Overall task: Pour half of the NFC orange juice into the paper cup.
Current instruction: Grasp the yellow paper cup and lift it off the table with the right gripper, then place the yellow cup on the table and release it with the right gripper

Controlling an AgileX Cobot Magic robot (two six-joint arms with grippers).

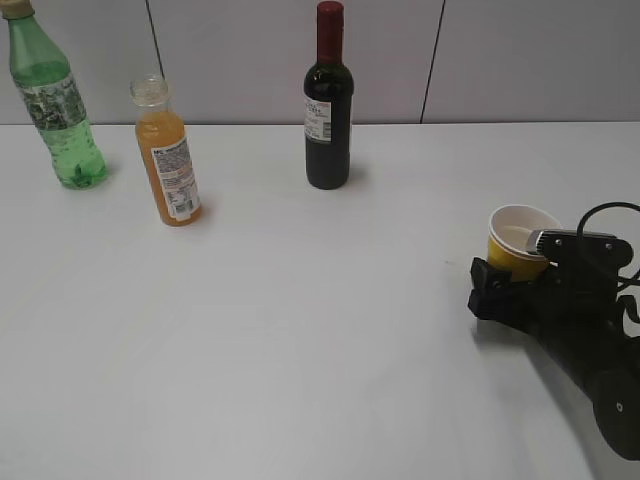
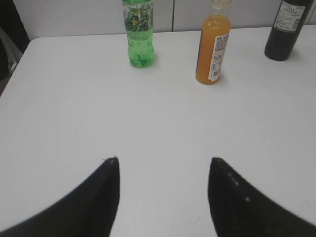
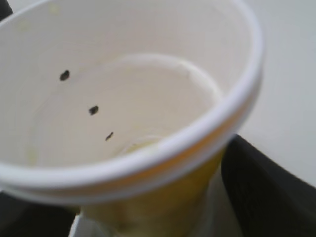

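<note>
The NFC orange juice (image 1: 170,160) stands uncapped at the back left of the white table, also seen in the left wrist view (image 2: 212,49). The yellow paper cup (image 1: 520,245) stands upright at the right, its white inside (image 3: 148,98) nearly empty with a few dark specks. My right gripper (image 1: 525,268) is open around the cup's lower wall. A sliver of table shows between the cup and the right-hand finger (image 3: 269,192); the other finger is mostly hidden. My left gripper (image 2: 164,159) is open above bare table, well short of the juice, and out of the exterior view.
A green plastic bottle (image 1: 60,110) stands left of the juice, also in the left wrist view (image 2: 139,34). A dark wine bottle with a red cap (image 1: 328,110) stands at the back centre. The table's left edge (image 2: 15,59) lies near the green bottle.
</note>
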